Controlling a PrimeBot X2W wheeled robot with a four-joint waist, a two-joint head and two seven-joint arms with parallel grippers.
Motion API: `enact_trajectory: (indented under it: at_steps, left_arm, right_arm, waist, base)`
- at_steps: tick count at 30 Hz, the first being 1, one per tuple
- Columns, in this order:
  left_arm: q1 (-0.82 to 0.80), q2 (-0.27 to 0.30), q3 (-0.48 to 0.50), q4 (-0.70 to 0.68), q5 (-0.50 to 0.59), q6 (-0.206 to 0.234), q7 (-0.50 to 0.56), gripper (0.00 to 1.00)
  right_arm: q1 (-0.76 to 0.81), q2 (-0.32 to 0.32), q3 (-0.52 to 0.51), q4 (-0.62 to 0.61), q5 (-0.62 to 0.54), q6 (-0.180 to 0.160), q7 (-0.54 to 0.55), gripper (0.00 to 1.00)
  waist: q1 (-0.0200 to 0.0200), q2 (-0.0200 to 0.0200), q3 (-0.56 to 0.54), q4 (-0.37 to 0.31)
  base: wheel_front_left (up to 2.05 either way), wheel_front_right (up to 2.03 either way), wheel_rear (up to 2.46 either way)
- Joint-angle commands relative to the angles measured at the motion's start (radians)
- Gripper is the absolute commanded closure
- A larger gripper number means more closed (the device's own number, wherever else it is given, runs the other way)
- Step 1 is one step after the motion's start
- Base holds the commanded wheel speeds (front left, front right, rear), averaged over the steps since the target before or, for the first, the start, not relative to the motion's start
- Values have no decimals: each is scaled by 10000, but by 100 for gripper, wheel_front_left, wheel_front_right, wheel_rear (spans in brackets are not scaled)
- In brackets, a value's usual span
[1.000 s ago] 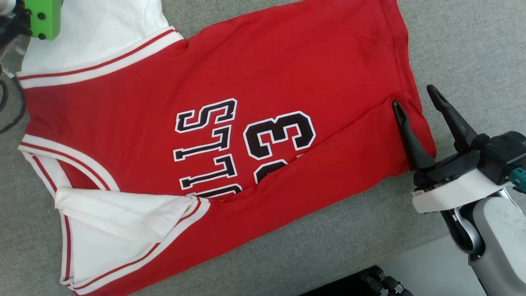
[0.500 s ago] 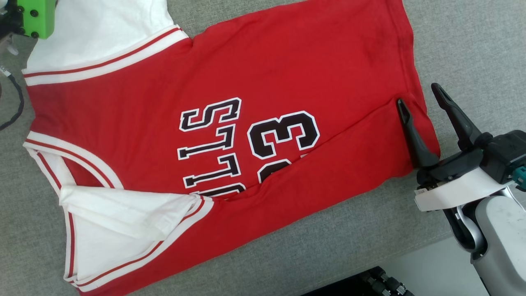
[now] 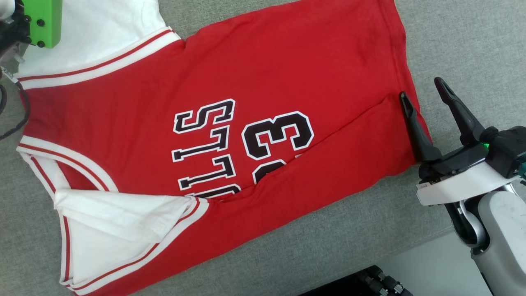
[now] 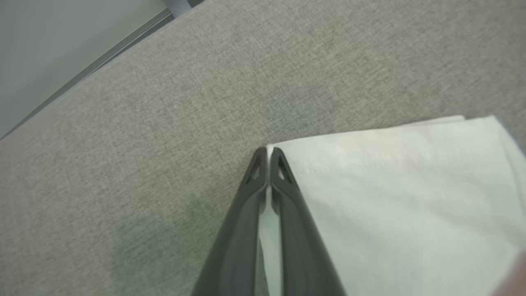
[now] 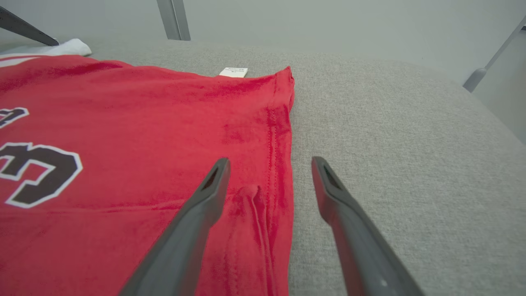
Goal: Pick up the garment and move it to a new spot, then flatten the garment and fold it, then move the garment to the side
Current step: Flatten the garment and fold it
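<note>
From my head view, the jersey (image 3: 263,74) and its upper white sleeve (image 3: 94,33) run off the top edge, and the left arm's green block (image 3: 41,20) is clipped by the upper left corner. A folded-over flap of red cloth buries the lower letters of the lettering (image 3: 205,116) and most of the second digit (image 3: 269,168). On the right wrist feed, the white tag (image 5: 233,72) near the top centre is too small for me to read. On the left wrist feed, a reddish smear (image 4: 513,279) in the lower right corner is too blurred to identify.
</note>
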Motion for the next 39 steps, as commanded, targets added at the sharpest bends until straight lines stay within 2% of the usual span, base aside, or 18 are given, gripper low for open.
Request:
enact_trajectory:
  at_steps: [1,4,7,11,16,21,28,39]
  left_arm:
    - [236,97,-44,-22,-108,-34,-124,100]
    - [250,55,-81,-166,-192,-82,-468,100]
    - [389,40,-187,-315,-311,-110,-683,100]
    - [672,51,-368,-504,-573,-153,-802,100]
    - [899,-31,-659,-844,-833,-159,-830,100]
    - [923,-124,-971,-1223,-899,-169,-760,100]
    - [835,-184,-1347,-1733,-1039,-174,-707,100]
    - [653,-3,-1583,-2076,-1193,-175,-647,100]
  right_arm:
    - [-133,49,-53,32,223,-18,-3,0]
    - [-274,-8,-55,330,480,-18,-3,0]
    - [-847,46,-116,782,692,-18,699,0]
    - [-1968,77,-50,1170,489,-18,3070,0]
    - [-3782,581,-27,1630,-161,-18,6383,0]
    - [-5022,1139,-490,2643,-1467,-18,8196,0]
    - [-5884,1649,-1048,3860,-2152,-18,8658,0]
    - [-6212,1797,-1414,4798,-1960,-19,8344,0]
  waist:
    - [0,0,-101,72]
    - [0,0,-296,180]
    - [0,0,-584,272]
    - [0,0,-1027,367]
    - [0,0,-1405,598]
    - [0,0,-1527,878]
    - [0,0,-1459,1181]
    - [0,0,-1141,1369]
  base:
    - [0,0,0]
    - [0,0,0]
    - [0,0,0]
    - [0,0,0]
    - [0,0,0]
    - [0,0,0]
    - [0,0,0]
    - [0,0,0]
